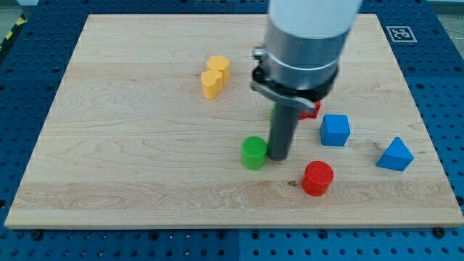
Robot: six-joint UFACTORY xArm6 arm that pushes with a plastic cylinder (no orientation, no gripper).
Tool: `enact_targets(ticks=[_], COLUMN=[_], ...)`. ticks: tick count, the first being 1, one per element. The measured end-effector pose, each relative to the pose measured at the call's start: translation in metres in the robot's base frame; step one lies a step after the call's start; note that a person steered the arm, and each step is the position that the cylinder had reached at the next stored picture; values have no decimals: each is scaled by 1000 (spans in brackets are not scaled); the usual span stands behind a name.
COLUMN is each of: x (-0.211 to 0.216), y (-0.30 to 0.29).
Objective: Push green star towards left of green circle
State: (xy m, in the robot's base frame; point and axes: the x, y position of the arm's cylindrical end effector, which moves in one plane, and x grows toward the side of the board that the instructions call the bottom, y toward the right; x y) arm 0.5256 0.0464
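A green circle block [254, 153] sits on the wooden board [130, 145] just below its middle. My tip [279, 156] rests on the board right next to the green circle's right side, touching or nearly touching it. A thin sliver of green [273, 113] shows at the rod's left edge higher up; it may be the green star, but the rod hides most of it and its shape cannot be made out.
Two yellow blocks [217, 67] [211, 85] sit together at upper middle. A red block [312, 109] peeks out right of the rod. A blue cube [335, 130], a blue triangle [395, 154] and a red circle [317, 178] lie to the right.
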Motion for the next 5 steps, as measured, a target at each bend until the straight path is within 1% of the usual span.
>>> enact_targets(ticks=[1, 2, 3, 5], x=[0, 0, -2, -17], y=[-30, -36, -23, 38])
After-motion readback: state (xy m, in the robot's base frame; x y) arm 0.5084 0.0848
